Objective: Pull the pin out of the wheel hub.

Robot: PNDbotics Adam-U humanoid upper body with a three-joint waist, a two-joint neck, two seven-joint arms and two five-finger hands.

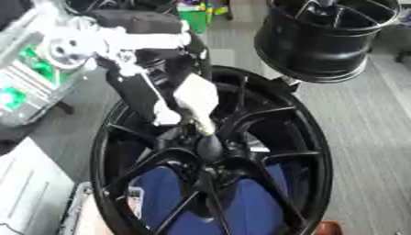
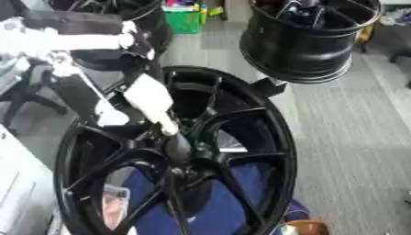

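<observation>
In the middle of the frame lies a big black wheel (image 1: 213, 160), flat and face up, with thin spokes that meet at the hub (image 1: 210, 148). The left hand (image 1: 195, 98) comes down from the upper left of the frame and reaches to this hub. Its white and cream fingers (image 2: 152, 103) point down and to the right, close together, and their tips are at a dark rounded piece at the hub, which may be the pin (image 2: 178, 146). This piece sits just under the fingertips, at the centre of the wheel. I cannot tell if the fingers close around it or only touch it, because the parts are dark and blurred there.

Behind the spokes, in the lower part of the frame, a blue surface (image 1: 253, 211) shows through the gaps. In the upper right of the frame lies a second black wheel (image 1: 325, 36), face up, its outer rim seen from the side. At the left edge there is something grey with green parts (image 1: 28, 85); what it is I cannot make out. The floor (image 2: 353, 137) on the right is grey.
</observation>
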